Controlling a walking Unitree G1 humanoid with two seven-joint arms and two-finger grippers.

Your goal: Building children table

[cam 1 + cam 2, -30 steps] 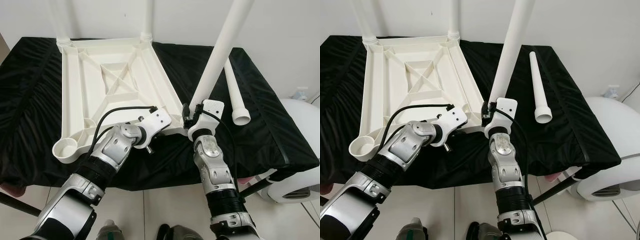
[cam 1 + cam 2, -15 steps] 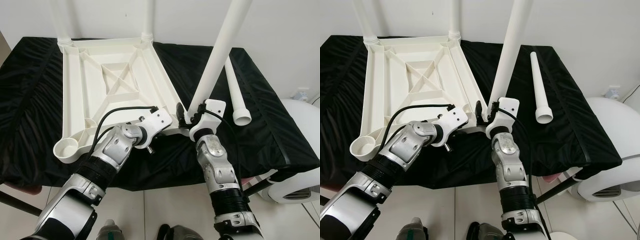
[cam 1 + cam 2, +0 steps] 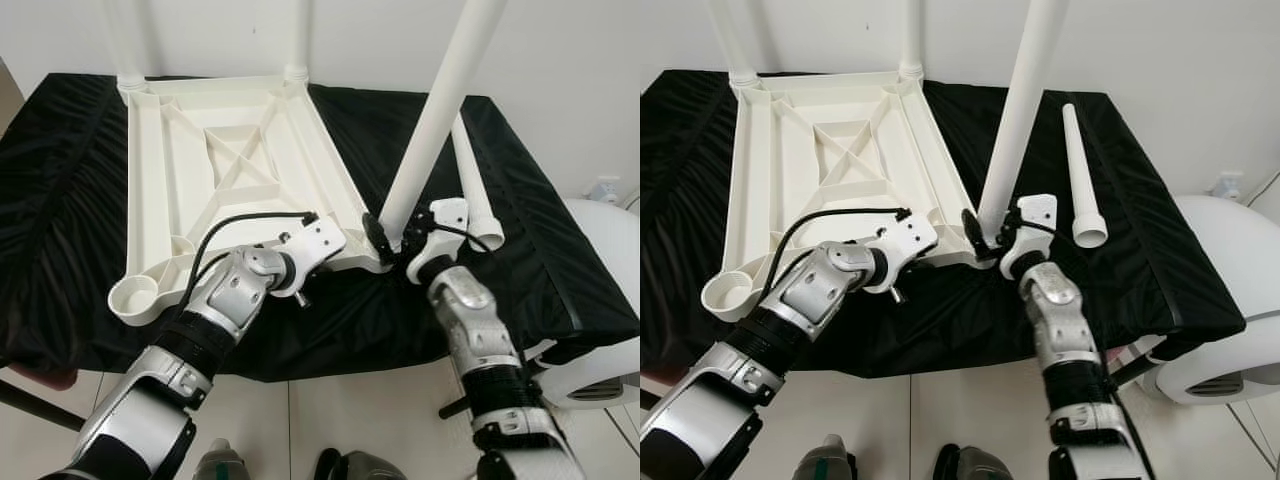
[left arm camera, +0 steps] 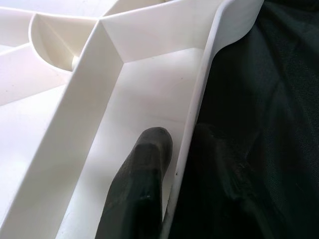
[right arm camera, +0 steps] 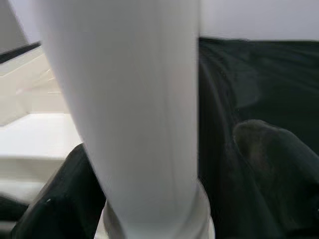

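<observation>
Right gripper has swung rightward round the leaning table leg over the last second, fingers now spread either side, released; the leg appears seated in the near-right corner socket. Left gripper stays clamped on the upturned tabletop rim. Spare leg lies right on black-draped bench; white wall behind.

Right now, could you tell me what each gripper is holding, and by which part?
The left gripper pinches the tabletop by its near edge wall. The right gripper straddles the leg near its base; contact cannot be told.
</observation>
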